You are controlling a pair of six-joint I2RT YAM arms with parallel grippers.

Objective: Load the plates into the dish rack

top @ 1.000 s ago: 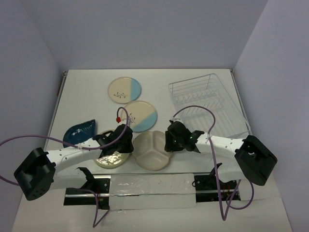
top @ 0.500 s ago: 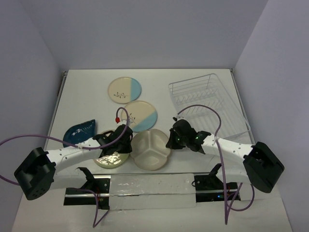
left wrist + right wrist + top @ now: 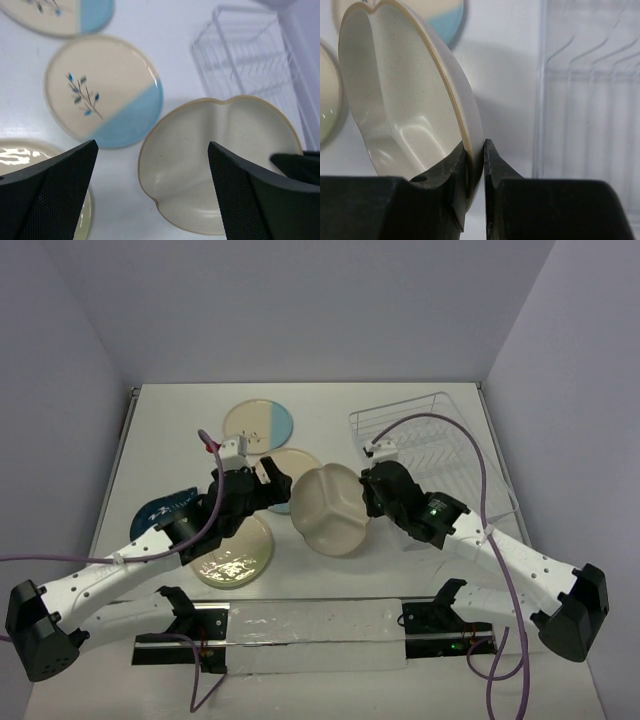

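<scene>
The cream three-compartment plate [image 3: 328, 512] hangs off the table, tilted up on edge. My right gripper [image 3: 368, 502] is shut on its right rim; the right wrist view shows both fingers pinching the rim [image 3: 475, 155]. My left gripper [image 3: 265, 485] hovers open just left of that plate, nothing between its fingers [image 3: 152, 145]. Two cream-and-light-blue sprig plates lie flat: one far back [image 3: 258, 425], one [image 3: 295, 470] partly hidden behind the held plate. The pale green plate [image 3: 233, 552] lies near the front. The dark blue plate [image 3: 165, 512] sits partly under the left arm. The white wire dish rack [image 3: 430, 455] stands at the right.
The rack's upright prongs [image 3: 590, 100] stand just right of the held plate's rim. Purple cables loop above both arms. A clear strip and the arm mounts run along the table's near edge [image 3: 320, 625]. Walls close in the table on three sides.
My right gripper has closed on the three-compartment plate's rim and raised it off the table, tilting it on edge. My left gripper has opened wide and moved up and away from the pale green plate.
</scene>
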